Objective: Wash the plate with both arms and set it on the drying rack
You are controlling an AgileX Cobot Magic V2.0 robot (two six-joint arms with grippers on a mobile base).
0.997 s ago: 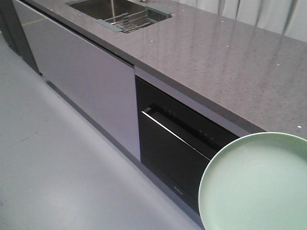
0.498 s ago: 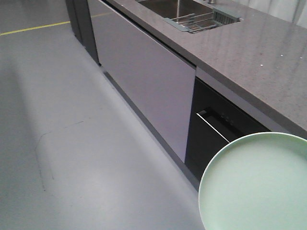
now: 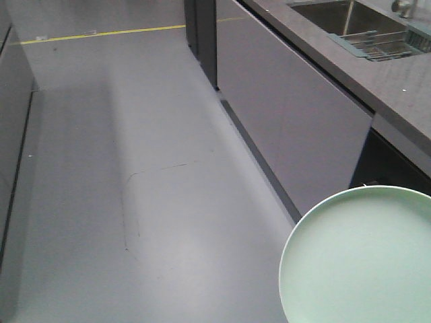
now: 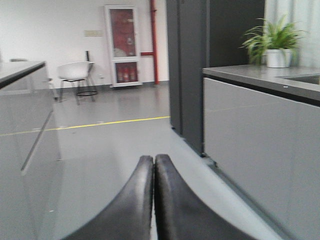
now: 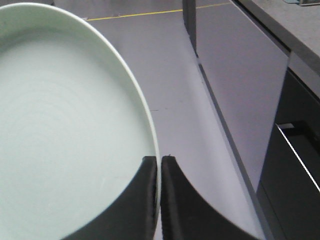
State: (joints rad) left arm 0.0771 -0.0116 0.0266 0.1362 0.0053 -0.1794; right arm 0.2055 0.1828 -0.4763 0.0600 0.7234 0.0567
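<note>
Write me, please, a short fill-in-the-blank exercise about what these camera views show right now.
1. The right gripper has its jaws closed on the rim of the pale ____ plate.
2. The left gripper has its jaws shut and holds ____.
3. In the front view, the drying rack rests across the ____ set into the countertop.
4. A ____ line crosses the floor in the distance.

Missing words: green; nothing; sink; yellow.
</note>
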